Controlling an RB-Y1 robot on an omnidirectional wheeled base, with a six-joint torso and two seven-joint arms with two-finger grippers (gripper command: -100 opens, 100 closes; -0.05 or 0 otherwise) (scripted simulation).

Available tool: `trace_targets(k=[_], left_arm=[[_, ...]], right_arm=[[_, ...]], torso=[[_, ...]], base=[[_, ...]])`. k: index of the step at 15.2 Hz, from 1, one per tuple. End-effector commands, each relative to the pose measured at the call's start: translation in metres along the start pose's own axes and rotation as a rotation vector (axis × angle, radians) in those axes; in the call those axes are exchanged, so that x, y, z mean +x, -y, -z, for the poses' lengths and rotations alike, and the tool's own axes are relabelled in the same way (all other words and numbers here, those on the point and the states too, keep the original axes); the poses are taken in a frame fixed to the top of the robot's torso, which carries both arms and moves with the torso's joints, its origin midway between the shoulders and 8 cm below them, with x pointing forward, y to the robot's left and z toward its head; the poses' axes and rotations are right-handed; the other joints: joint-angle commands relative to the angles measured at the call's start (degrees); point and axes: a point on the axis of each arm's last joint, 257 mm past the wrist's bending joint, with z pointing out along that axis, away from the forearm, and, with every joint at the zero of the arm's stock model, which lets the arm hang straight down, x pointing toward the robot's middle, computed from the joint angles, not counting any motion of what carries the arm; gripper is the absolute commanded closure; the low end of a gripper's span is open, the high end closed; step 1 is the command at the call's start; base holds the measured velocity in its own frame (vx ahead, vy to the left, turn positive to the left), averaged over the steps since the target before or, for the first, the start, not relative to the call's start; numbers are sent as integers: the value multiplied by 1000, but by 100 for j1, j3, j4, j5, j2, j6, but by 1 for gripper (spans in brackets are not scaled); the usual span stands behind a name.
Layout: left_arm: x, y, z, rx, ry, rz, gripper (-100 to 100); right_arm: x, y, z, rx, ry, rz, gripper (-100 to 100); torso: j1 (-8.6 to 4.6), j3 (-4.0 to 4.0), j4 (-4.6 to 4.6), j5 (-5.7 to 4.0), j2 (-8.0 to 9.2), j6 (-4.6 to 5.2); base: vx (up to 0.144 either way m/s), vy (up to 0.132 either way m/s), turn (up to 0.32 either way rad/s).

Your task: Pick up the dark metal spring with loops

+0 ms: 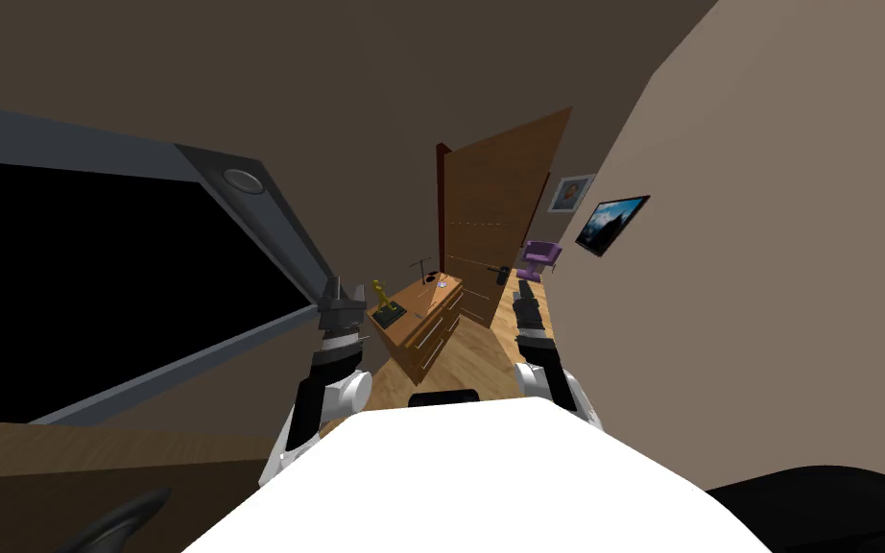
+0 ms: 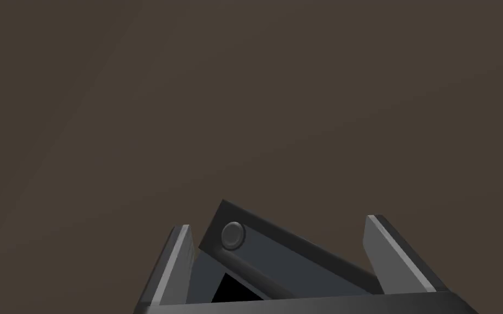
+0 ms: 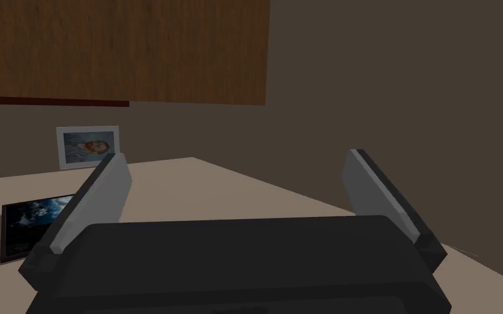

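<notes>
The robot's left hand [image 1: 339, 305] is raised ahead of the chest, beside a grey window frame [image 1: 268, 206], and the left wrist view shows its fingers [image 2: 175, 268] spread wide with nothing between them. The right hand [image 1: 525, 309] is held up on the other side, its fingers [image 3: 102, 195] likewise spread and holding nothing. Between and beyond the two hands stands a wooden desk [image 1: 428, 336] with drawers, well apart from both. On its top, a gold figurine [image 1: 380, 294] stands at the near end. The spring [image 1: 425, 273] shows at the far end as a thin dark shape, too small to read in detail. A wooden door [image 1: 498, 216] stands behind the desk, with a purple chair [image 1: 538, 255] beside it.
</notes>
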Motion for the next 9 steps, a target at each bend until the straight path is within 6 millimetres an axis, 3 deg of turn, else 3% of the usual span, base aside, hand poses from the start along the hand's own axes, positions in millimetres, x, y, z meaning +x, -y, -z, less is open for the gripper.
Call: trace_targets(k=[1, 9], left_arm=[[2, -7, 0, -21, -23, -7, -100], [1, -70, 5, -218, -101, -18, -100]], right_arm=[[0, 0, 0, 0, 0, 0, 0], [0, 0, 0, 0, 0, 0, 0]], torso=[[0, 0, 0, 0, 0, 0], [-15, -12, -5, -3, -21, 1]], base=[[6, -5, -13], [35, -32, -34]])
